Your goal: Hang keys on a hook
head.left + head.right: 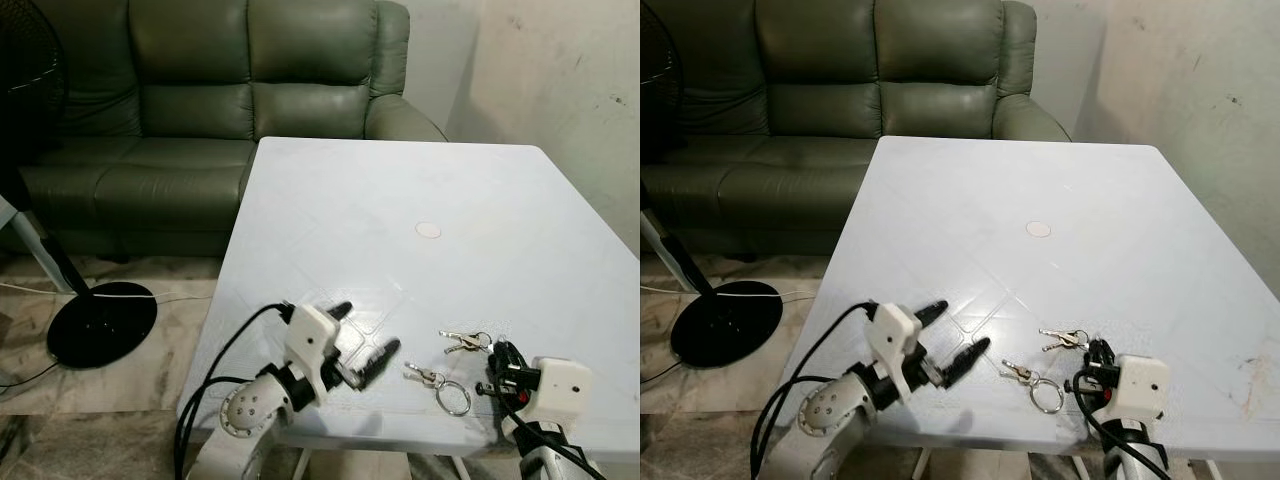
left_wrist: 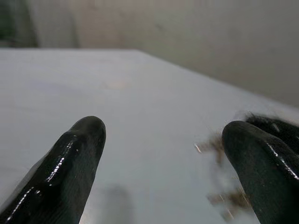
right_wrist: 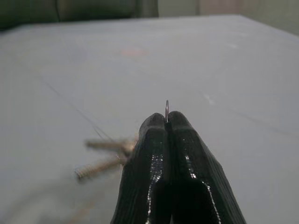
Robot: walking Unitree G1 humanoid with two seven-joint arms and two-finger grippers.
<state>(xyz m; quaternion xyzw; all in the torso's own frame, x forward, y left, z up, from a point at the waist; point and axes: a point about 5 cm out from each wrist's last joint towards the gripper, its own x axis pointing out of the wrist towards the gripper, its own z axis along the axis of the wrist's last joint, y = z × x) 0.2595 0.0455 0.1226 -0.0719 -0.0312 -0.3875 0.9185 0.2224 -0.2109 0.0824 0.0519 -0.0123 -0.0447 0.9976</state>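
On the white plastic worktop (image 1: 420, 180), the right gripper (image 1: 497, 352) pinched the ring of the small silver keys (image 1: 462, 342), while the left gripper's (image 1: 362, 340) fingers (image 2: 70, 168) stood apart.

Head eyes look down — wrists skim table (image 1: 420, 180).

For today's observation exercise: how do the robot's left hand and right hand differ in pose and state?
The left hand has its fingers spread open and holds nothing; the right hand is pinched shut on a thin key ring. The left hand sits beside the keys; the right hand touches their ring. Both hover low over the white table.
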